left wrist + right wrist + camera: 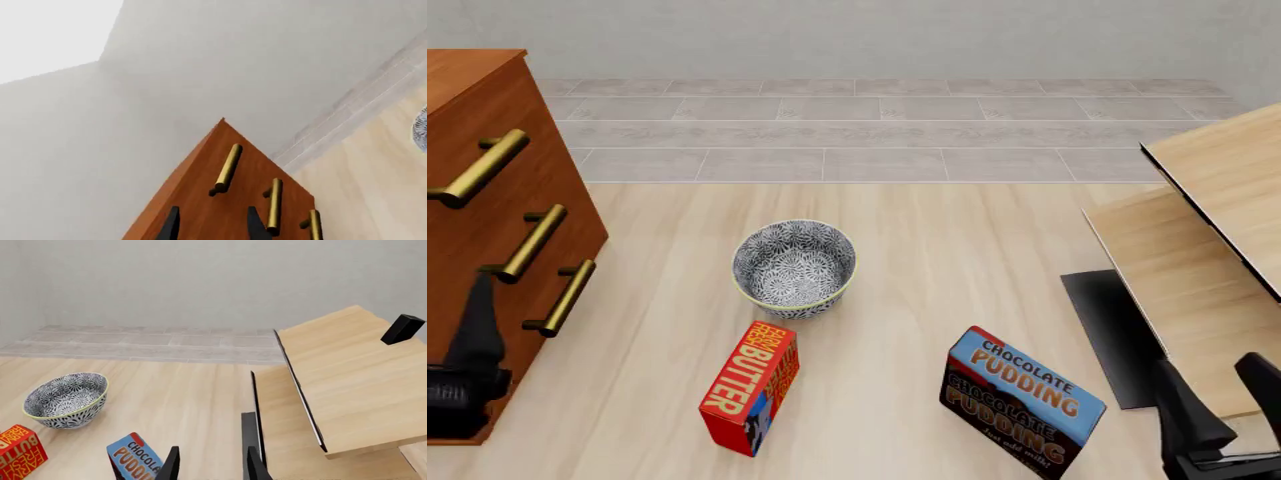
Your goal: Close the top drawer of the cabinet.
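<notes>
The reddish-brown cabinet (487, 110) stands at the table's far left, and its face (207, 200) fills the lower part of the left wrist view. The top drawer (521, 175) carries the longest brass handle (481, 168) (227, 167); its front looks level with the two lower drawers, and no seam or gap shows. My left gripper (481, 300) (212, 224) is open, close in front of the cabinet's lower face, below the top handle, with nothing between its fingers. My right gripper (1217, 385) (212, 462) hangs open and empty at the front right.
A patterned bowl (794, 265) sits mid-table. A red butter box (750, 385) and a blue chocolate pudding box (1021, 400) stand near the front. Pale wood furniture (1214, 220) with a black base (1108, 330) occupies the right side.
</notes>
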`<state>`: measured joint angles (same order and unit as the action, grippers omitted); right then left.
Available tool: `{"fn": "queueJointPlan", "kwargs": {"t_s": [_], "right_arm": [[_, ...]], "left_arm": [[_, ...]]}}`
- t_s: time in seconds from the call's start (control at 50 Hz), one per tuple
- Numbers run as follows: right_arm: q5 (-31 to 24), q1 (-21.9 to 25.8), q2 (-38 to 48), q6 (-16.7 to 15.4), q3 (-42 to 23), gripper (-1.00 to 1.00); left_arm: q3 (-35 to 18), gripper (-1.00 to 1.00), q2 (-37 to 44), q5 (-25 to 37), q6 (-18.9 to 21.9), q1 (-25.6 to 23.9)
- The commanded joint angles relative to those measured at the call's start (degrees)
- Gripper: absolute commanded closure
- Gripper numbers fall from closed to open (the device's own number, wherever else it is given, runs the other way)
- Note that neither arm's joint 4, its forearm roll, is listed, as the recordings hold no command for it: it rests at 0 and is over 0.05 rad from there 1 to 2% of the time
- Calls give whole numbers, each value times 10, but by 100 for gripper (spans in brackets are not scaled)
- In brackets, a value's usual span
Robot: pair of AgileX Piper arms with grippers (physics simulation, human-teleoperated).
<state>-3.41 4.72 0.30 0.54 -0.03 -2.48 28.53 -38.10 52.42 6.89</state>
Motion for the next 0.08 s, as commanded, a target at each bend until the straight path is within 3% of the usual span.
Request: {"fn": "queueJointPlan", "kwargs": {"t_s": [0.02,0.06,0.08], "right_arm": [[-14,10,-2,-23,0,-100],[-15,10,-2,-25,0,-100],[-19,10,-2,-30,0,-100]], "left_arm": [[8,-100,-285,238,-210,-166],[9,-100,-285,233,-219,-174],[8,-100,-285,233,-252,-200]]}}
